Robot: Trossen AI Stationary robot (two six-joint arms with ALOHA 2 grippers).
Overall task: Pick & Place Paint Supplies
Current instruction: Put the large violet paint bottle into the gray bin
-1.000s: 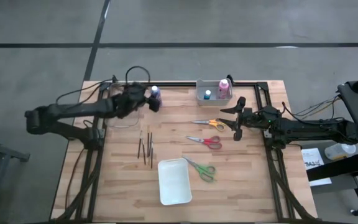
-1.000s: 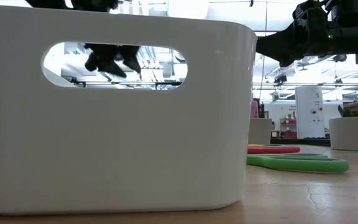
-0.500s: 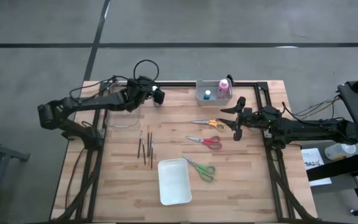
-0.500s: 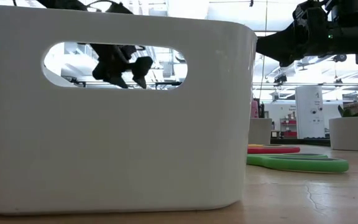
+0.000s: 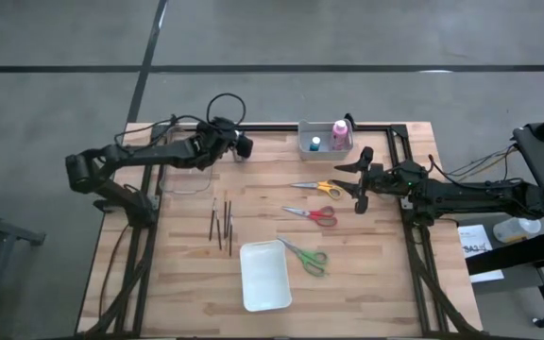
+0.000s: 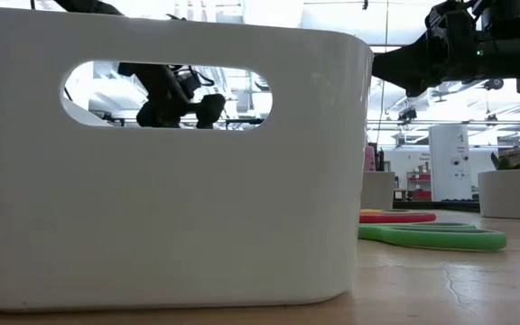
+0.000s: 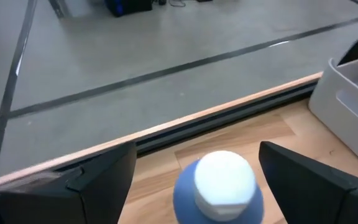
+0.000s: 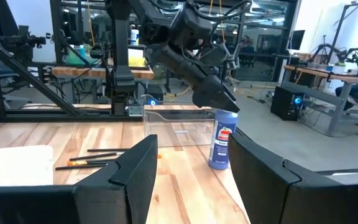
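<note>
Two arms work over a wooden counter [image 5: 376, 283]. At the far left part, the left tool [image 5: 237, 145] has its fingers spread wide on either side of a blue bottle [image 7: 218, 190] with a white cap; the bottle stands upright on the wood, and the fingers do not touch it. A clear box [image 5: 185, 168] sits just beside that tool. The right tool [image 5: 360, 179] hangs above the right part of the counter, near the orange scissors [image 5: 315, 187]; its fingers [image 8: 120, 180] stand partly apart with nothing between them. At the far edge, a small grey bin [image 5: 325, 144] holds a pink bottle [image 5: 340, 132] and a short teal bottle [image 5: 314, 144]. The red scissors [image 5: 312, 214] lie just nearer than the orange pair, and the green scissors [image 5: 307, 256] lie nearer still, just beside a white bin [image 5: 263, 276] at the near middle. Four thin dark brushes [image 5: 221, 225] lie side by side left of centre, between the clear box and the white bin. In the low view, the white bin's wall fills most of the picture, and the left arm shows through its handle slot.
</note>
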